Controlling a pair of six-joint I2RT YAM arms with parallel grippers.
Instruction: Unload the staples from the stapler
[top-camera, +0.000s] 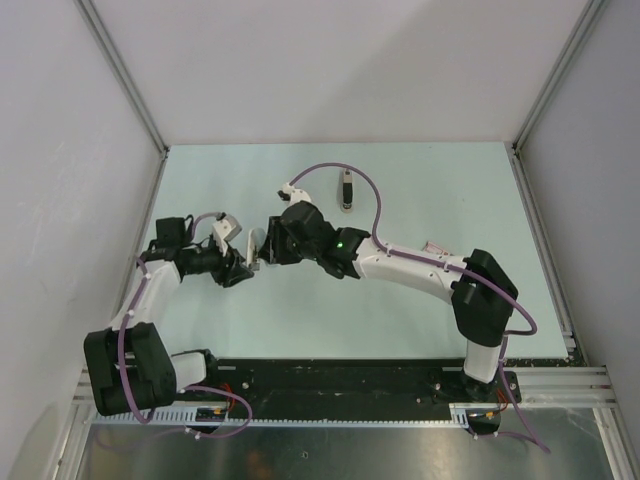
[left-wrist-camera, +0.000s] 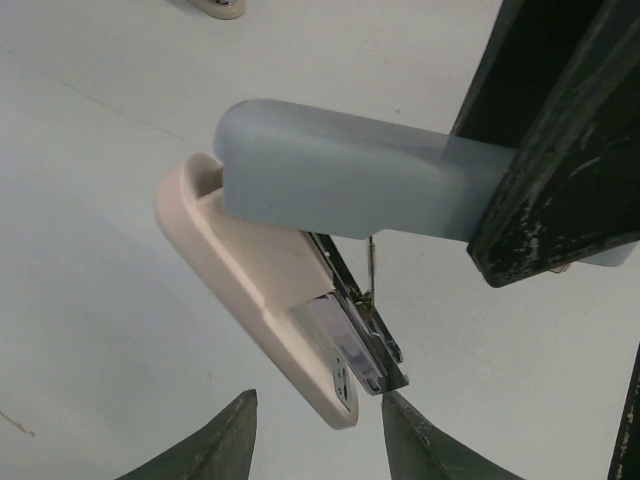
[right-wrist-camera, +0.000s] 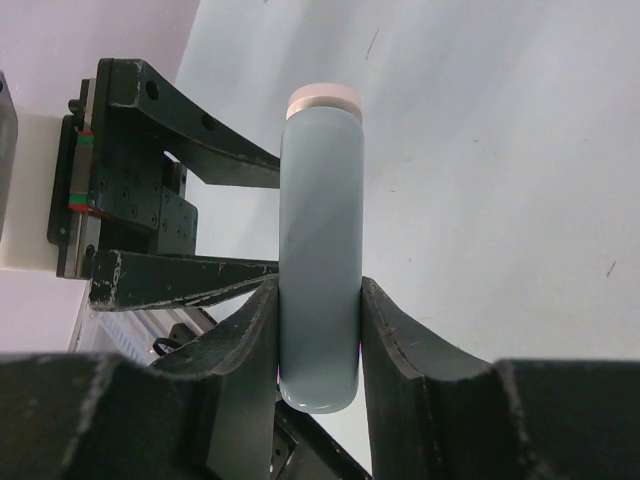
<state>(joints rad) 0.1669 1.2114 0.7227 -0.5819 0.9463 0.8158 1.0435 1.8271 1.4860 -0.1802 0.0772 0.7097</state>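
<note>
The stapler (left-wrist-camera: 300, 190) has a pale blue-grey top arm, a cream base (left-wrist-camera: 250, 280) and a metal magazine (left-wrist-camera: 365, 330). It is hinged open and held above the table. My right gripper (right-wrist-camera: 318, 330) is shut on the top arm (right-wrist-camera: 320, 250), one finger on each side. My left gripper (left-wrist-camera: 318, 440) is open just below the stapler's front end, its right fingertip (left-wrist-camera: 405, 430) close to the magazine's tip. In the top view the two grippers meet at mid-left, the left one (top-camera: 245, 262) beside the right one (top-camera: 270, 245). I cannot make out any strip of staples.
A slim dark bar with a silvery part (top-camera: 345, 190) lies on the pale green table (top-camera: 430, 190) behind the right wrist. White walls and aluminium posts (top-camera: 160, 150) close the table at left, back and right. The arm bases sit on a black rail (top-camera: 330, 375).
</note>
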